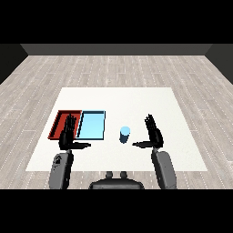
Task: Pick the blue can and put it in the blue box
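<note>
Blue can (pixel 124 134) was left upright just inboard of the right hand (pixel 154 133), fingers straight and ungripped, blue tray (pixel 91 125) further left; an offset closure was judged likely to tip it.

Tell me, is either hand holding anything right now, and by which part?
Nothing is held. Both the left hand and right hand are open, and the can stands untouched on the table between them.
</note>
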